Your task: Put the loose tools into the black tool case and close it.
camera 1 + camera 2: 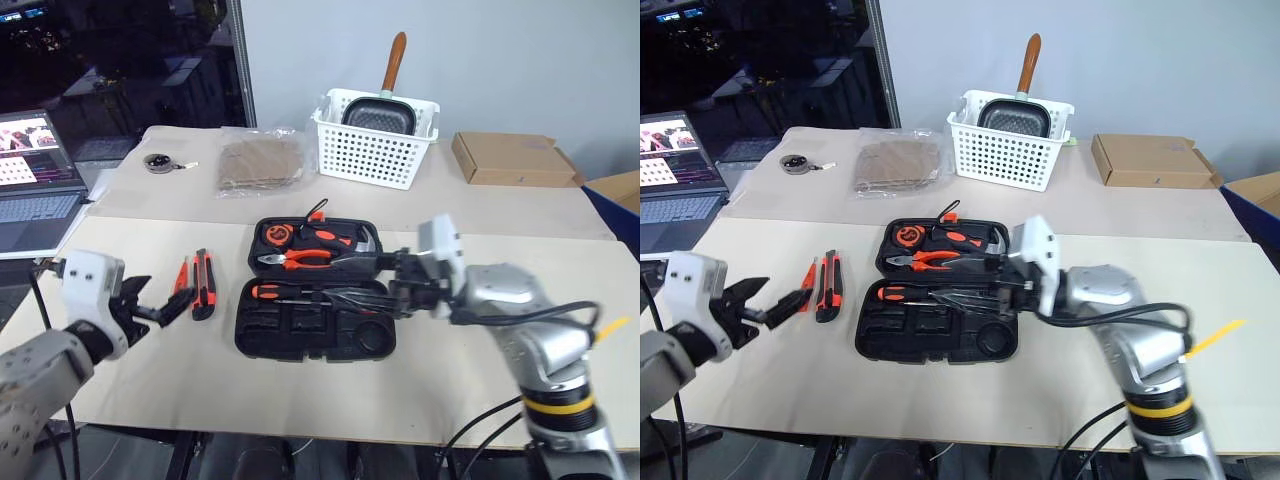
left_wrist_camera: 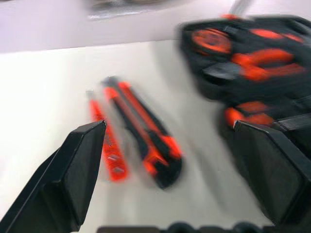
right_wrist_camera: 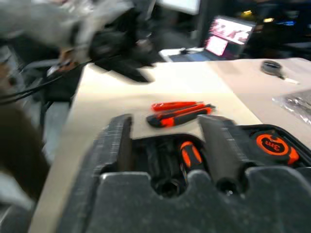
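The black tool case (image 1: 250,330) lies open at the table's middle. Pliers (image 1: 300,258) sit in its far half and an orange-and-black screwdriver (image 1: 285,292) in its near half. The box cutter (image 1: 203,285) and the thin red cutter (image 1: 182,276) lie side by side on the table left of the case. My left gripper (image 1: 160,300) hovers just left of them, open and empty; in the left wrist view both cutters (image 2: 146,136) lie beyond its spread fingers. My right gripper (image 1: 378,278) points left over the case's right side, fingers (image 3: 216,145) apart above the screwdriver (image 3: 190,154), holding nothing.
A white basket (image 1: 370,150) with a pan stands at the back. A cardboard box (image 1: 515,158) lies to its right and a plastic bag (image 1: 260,165) to its left. A dark disc with a cord (image 1: 160,162) and a laptop (image 1: 35,185) are at the far left.
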You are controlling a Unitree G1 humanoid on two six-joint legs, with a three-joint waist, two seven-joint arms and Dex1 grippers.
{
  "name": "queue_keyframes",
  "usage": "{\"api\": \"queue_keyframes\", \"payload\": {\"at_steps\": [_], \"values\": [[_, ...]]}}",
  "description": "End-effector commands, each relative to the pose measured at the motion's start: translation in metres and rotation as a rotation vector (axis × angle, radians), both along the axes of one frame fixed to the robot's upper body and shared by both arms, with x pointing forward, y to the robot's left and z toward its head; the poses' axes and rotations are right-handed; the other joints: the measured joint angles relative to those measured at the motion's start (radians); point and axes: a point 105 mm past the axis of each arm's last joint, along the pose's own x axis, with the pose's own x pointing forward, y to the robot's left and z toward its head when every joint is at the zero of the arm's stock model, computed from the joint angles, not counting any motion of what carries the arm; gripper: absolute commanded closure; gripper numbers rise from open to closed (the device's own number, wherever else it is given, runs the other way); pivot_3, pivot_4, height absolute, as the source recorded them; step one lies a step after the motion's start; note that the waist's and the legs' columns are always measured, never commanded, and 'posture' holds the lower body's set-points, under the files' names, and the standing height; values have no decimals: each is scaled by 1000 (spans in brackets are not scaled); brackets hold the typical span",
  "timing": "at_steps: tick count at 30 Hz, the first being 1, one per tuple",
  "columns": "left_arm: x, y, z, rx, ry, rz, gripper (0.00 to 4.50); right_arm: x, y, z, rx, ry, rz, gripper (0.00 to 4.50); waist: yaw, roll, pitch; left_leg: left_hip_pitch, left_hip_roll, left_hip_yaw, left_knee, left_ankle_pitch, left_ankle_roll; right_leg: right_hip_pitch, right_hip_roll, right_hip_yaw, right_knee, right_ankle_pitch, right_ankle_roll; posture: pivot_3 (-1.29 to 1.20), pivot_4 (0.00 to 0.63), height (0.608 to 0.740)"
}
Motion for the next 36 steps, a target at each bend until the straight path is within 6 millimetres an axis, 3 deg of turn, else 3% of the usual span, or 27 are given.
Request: {"api": "queue_keyframes", "payload": {"at_steps": [1, 2, 7, 11, 23, 31, 36], "values": [[12, 21, -9, 33, 97, 140, 0, -7, -13, 9, -15, -32, 49, 420, -5, -1, 0, 0, 0, 0, 0, 0, 0, 0, 0, 0, 0, 0, 0, 0, 150, 740], [14, 28, -13, 43, 131, 169, 0, -7, -15, 7, -24, -32, 46, 73, -8, -1, 1, -1, 0, 0, 0, 0, 0, -1, 0, 1, 0, 0, 0, 0, 150, 740], [26, 33, -28, 70, 230, 161, 0, -4, -19, 5, -36, -65, 9, 13, -12, -1, 1, -1, 0, 1, -2, 0, 0, -3, 1, 2, 0, 0, -1, 0, 150, 740], [36, 37, -34, 90, 257, 171, 1010, -6, -20, 2, -44, -85, -18, 0, -3, -2, 1, -2, 0, 1, -1, 0, -1, -2, -1, 1, 0, 0, -1, 0, 150, 740], [53, 24, -49, -26, 286, 155, 1010, -11, -21, -2, -62, -91, -48, 0, 3, -2, 1, -3, 1, 0, -1, 0, -1, -3, -3, 4, 0, 0, -1, 0, 150, 740], [57, 24, -65, 28, 327, 209, 1010, -11, -20, -2, -71, -92, -46, 0, 2, -2, 1, -3, 1, -1, -1, 0, -1, -2, -3, 4, 0, 0, -1, 0, 150, 740], [58, 20, -74, 9, 342, 211, 2525, -10, -22, -3, -77, -90, -46, 0, 6, -2, 1, -1, 0, -1, -1, 0, -1, -1, -3, 4, 2, 0, -1, 0, 150, 740]]}}
